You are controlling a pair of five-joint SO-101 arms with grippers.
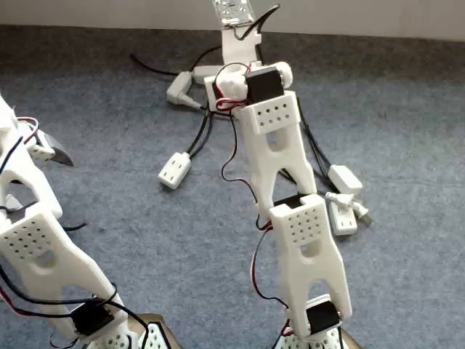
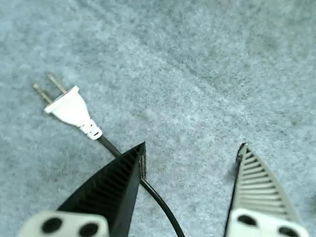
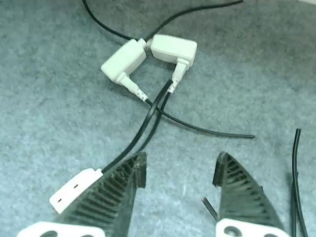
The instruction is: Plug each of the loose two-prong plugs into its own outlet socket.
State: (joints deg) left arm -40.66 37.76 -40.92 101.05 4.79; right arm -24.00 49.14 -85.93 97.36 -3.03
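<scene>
The surface point(image 1: 131, 218) is covered in grey-blue carpet. Left of centre in the high view lies a white outlet socket point(image 1: 174, 170). Its black cord point(image 1: 197, 138) runs toward the top centre, where a pair of white connectors point(image 1: 183, 87) lie touching, their cords crossing just beside them. Right of centre lies a cluster of white plug pieces point(image 1: 343, 200). The left wrist view shows a loose two-prong plug point(image 2: 69, 107) lying flat, its prongs bare.
</scene>
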